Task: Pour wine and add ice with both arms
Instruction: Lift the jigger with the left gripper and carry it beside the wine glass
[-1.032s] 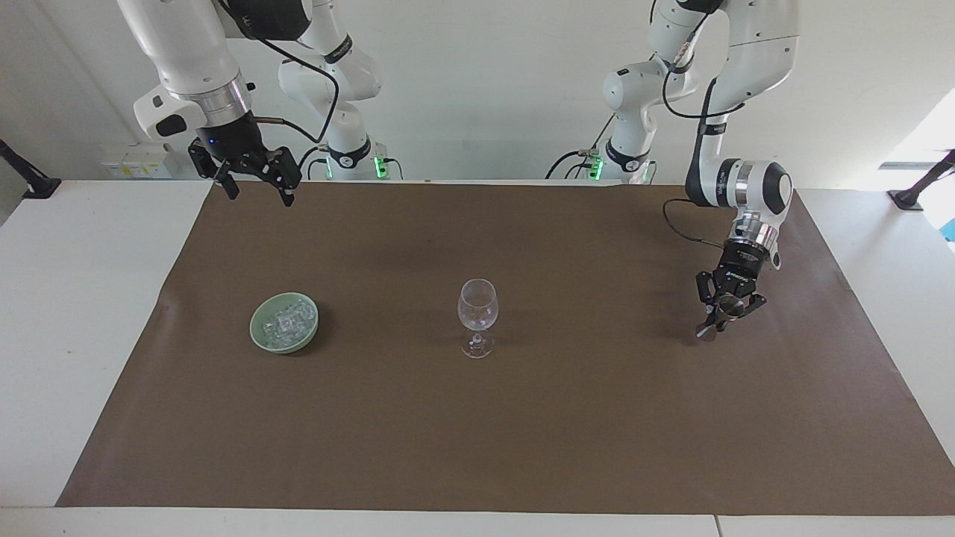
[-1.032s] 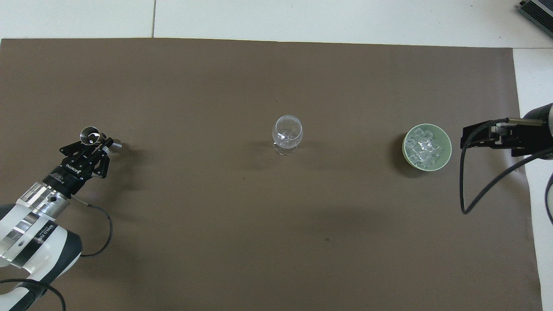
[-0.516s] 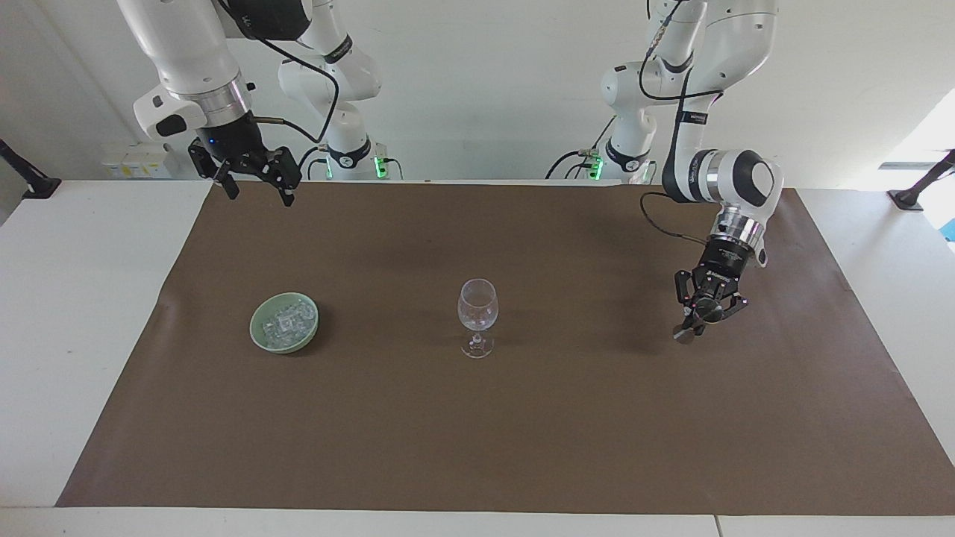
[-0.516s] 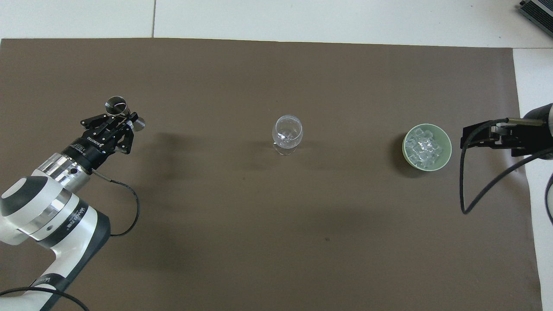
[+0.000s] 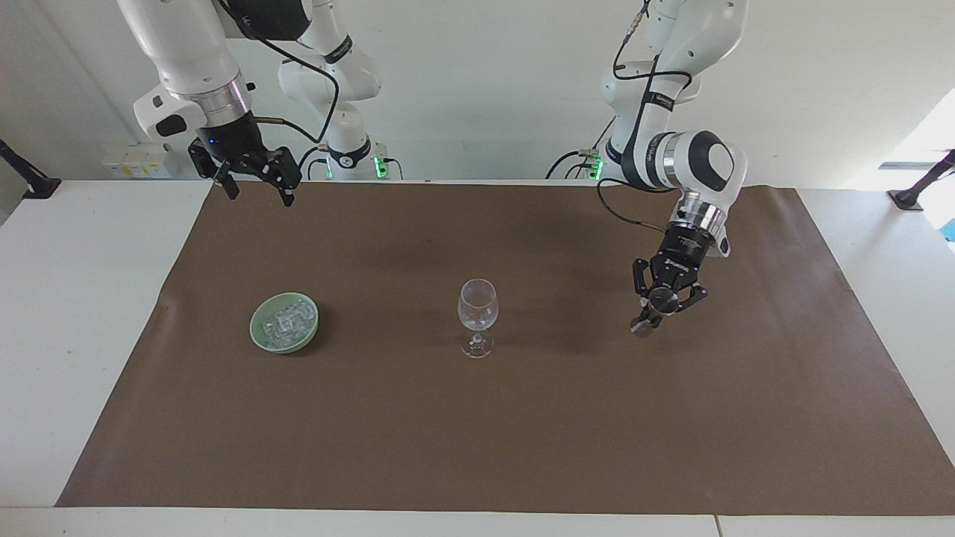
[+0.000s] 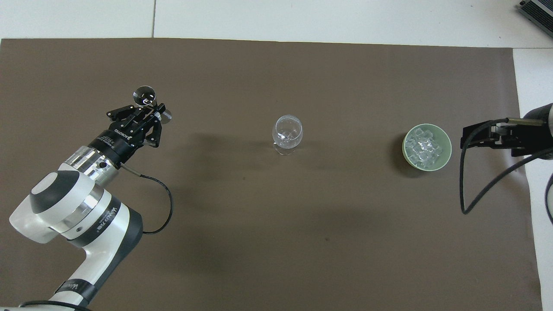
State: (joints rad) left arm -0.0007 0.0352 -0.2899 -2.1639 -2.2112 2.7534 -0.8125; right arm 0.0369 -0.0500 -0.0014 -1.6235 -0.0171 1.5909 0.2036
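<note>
An empty clear wine glass (image 5: pixel 477 306) stands upright mid-mat; it also shows in the overhead view (image 6: pixel 287 131). The ice (image 5: pixel 287 319) lies as small clear cubes in a pale green dish (image 5: pixel 255 332) toward the right arm's end; the ice (image 6: pixel 423 147) and the dish (image 6: pixel 447 151) show from above too. My left gripper (image 5: pixel 655 304) is shut on a small shiny metal measuring cup (image 5: pixel 642 325), held above the mat between the glass and the left arm's end; from above the gripper (image 6: pixel 151 111) holds the cup (image 6: pixel 145 94). My right gripper (image 5: pixel 257 190) waits open and empty over the mat's edge at the right arm's end, and shows beside the dish from above (image 6: pixel 488 136).
A brown mat (image 5: pixel 522 432) covers most of the white table (image 5: pixel 82 313). Black clamps (image 5: pixel 22 179) stand at both table ends. A dark device (image 6: pixel 538 11) sits at the table's corner farthest from the robots, at the right arm's end.
My left arm has swung the metal cup toward the wine glass, away from the left arm's end of the table. The right arm, glass and dish have not moved.
</note>
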